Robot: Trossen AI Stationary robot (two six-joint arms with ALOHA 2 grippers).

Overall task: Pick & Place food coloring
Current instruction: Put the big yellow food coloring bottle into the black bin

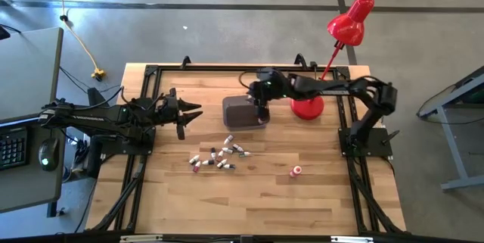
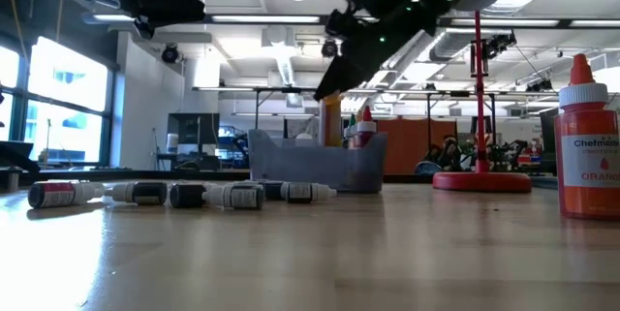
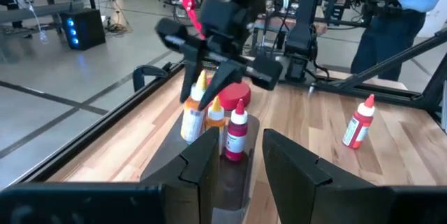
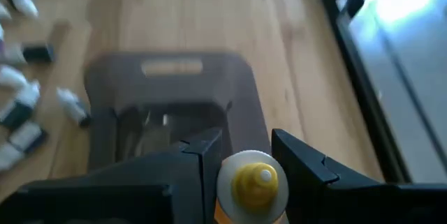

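Clearly the right tool (image 4: 244, 161) grips a yellow-capped bottle (image 4: 253, 185) (upright) over the bin (image 4: 171, 84).

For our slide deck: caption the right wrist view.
Right gripper holds a yellow-capped bottle above the grey bin.

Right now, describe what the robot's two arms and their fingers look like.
Both arms are dark, nearly black, built of slim jointed segments. The left gripper ends in two flat, angular dark fingers with tapered tips. The right gripper has the same blocky dark fingers. A small green light glows near the right arm's wrist, and dark cables run along the left arm's base.
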